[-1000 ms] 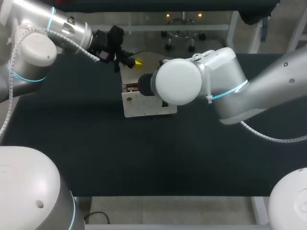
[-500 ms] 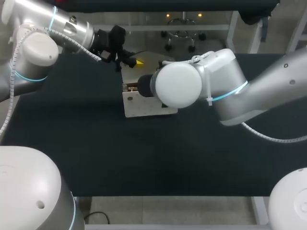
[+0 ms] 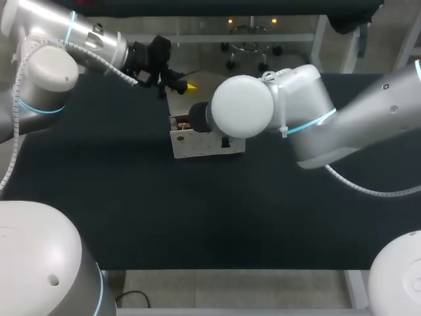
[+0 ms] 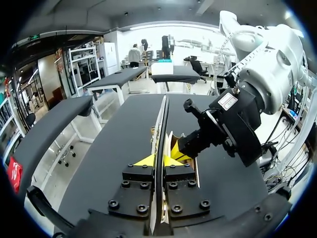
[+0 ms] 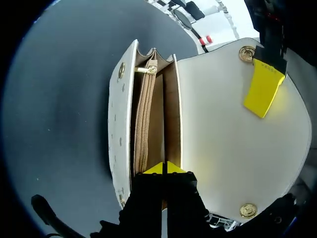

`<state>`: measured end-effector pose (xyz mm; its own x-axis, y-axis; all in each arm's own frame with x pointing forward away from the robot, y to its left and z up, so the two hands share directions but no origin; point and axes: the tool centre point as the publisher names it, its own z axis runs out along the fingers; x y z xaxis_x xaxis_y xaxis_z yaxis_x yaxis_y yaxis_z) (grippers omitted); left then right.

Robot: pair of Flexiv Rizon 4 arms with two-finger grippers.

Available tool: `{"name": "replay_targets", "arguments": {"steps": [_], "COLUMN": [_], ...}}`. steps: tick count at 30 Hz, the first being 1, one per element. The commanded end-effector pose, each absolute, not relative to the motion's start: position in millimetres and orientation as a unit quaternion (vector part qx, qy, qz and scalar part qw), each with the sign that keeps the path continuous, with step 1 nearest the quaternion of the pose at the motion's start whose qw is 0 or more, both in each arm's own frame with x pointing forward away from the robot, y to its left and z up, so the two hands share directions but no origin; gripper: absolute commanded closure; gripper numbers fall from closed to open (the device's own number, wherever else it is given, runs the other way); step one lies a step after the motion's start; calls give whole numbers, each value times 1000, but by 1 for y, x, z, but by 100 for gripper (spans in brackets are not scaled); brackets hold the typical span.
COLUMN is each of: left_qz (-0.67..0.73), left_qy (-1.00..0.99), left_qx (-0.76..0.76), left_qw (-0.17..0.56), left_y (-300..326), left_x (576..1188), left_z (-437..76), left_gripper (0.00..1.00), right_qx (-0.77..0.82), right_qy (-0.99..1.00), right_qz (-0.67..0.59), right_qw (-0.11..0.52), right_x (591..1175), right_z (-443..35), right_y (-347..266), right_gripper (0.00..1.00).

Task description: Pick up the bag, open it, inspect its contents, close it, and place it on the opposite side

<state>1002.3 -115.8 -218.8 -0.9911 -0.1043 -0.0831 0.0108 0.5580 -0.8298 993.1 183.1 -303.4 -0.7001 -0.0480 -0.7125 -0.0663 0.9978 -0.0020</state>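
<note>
Bag: a white bag point(image 3: 197, 143) stands on the black table point(image 3: 131, 197), near the far middle, partly hidden under the right arm point(image 3: 309, 118) in the head view.
Flap: the flap point(image 5: 233, 148) is lifted away from the bag's body, so the mouth is open. Two gold snaps point(image 5: 246, 53) sit at its corners.
Inside: the right wrist view looks straight into the bag. There is a tan lining and a zipper point(image 5: 143, 124) that runs along a middle pocket. I cannot make out any contents.
Left arm: it point(image 3: 59, 39) comes in from the left far corner and reaches to the free edge of the flap.
Left gripper: the left gripper point(image 4: 161, 159) pinches the flap. In its wrist view the thin edge of the flap runs between the two yellow tips, and both tips press on it. In the right wrist view one yellow finger point(image 5: 262, 89) lies on the flap's inner face beside a snap.
Right gripper: the right gripper point(image 5: 163, 167) points down over the open mouth, at the compartment between the zipper pocket and the flap side. Its yellow tips are pressed together. I cannot tell if a thin piece of lining is between them.
</note>
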Motion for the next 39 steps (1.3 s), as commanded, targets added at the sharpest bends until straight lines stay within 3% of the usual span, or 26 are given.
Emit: {"name": "replay_targets", "arguments": {"steps": [1, 13, 22, 36, 39], "left_qz": [-473, -490, -500, -506, -499], "left_qy": [879, 871, 866, 862, 866], "left_qx": [-21, -24, -12, -9, -9], "left_qw": [53, 34, -9, -27, -25], "left_y": [-114, -110, -113, -113, -112], "left_x": [1003, 1002, 1000, 997, 997], "left_z": [-218, -216, -221, -221, -219], "left_gripper": [100, 100, 100, 100, 100], "right_qx": [-26, -26, -28, -31, -27], "right_qy": [922, 934, 928, 943, 945], "right_qz": [8, 1, 7, 2, -2], "right_qw": [387, 357, 373, 331, 327], "right_x": [995, 993, 996, 986, 985], "right_z": [-307, -325, -316, -332, -331], "right_y": [185, 181, 184, 184, 183], "right_gripper": [100, 100, 100, 100, 94]}}
